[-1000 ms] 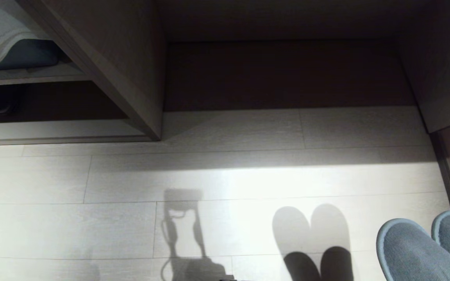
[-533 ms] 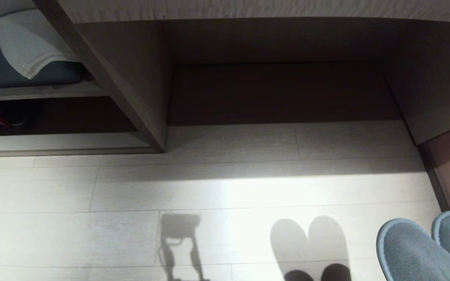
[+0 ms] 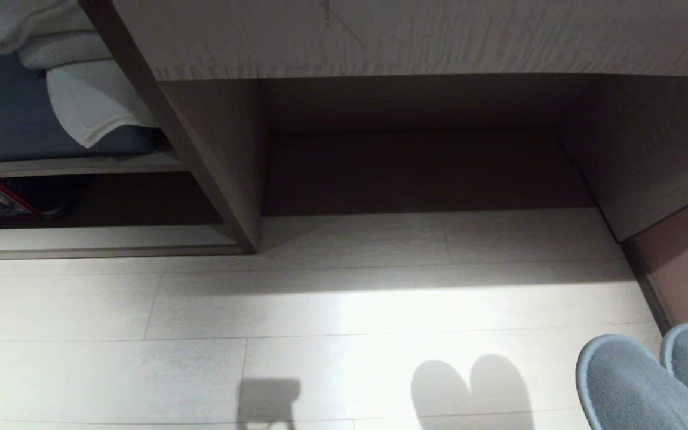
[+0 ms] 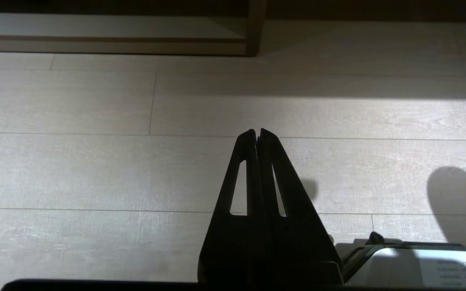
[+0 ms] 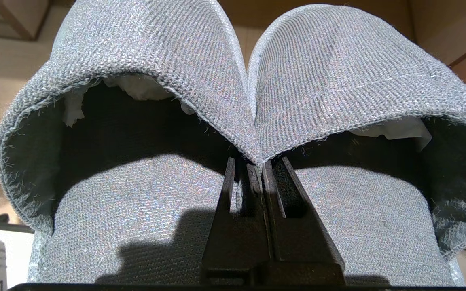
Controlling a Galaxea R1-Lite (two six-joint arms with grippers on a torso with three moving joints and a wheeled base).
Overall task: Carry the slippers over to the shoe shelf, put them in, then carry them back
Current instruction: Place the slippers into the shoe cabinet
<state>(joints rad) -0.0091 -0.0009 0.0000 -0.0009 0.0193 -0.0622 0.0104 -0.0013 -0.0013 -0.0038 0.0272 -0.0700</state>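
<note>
Already clamped tight, the right pincer (image 5: 262, 167) is seen in its wrist view pinching the two inner rims of the slippers (image 5: 233, 101) together where they meet, so that both are carried as one pair, side by side. From that pinch point the heels run back under the pincer and the toes point ahead of it, the long axis of each slipper lying along the pincer's own line. In the head view the slippers (image 3: 648, 382) are held above the floor (image 3: 344, 310) at the robot's right, toes toward the furniture, their twin shadow cast on the boards.

The shoe shelf (image 3: 105, 237) is judged to lie ahead and well off to the left: its pale base board is seen at the floor's far left edge, under the shelf with the blue cushion (image 3: 3, 113) and the white towel (image 3: 90, 107). Straight ahead only the wide desk recess (image 3: 421, 173) is faced, so a leftward shift seems called for.

The left pincer (image 4: 257, 135), shut and empty, hangs over bare floor nearer the shelf.
</note>
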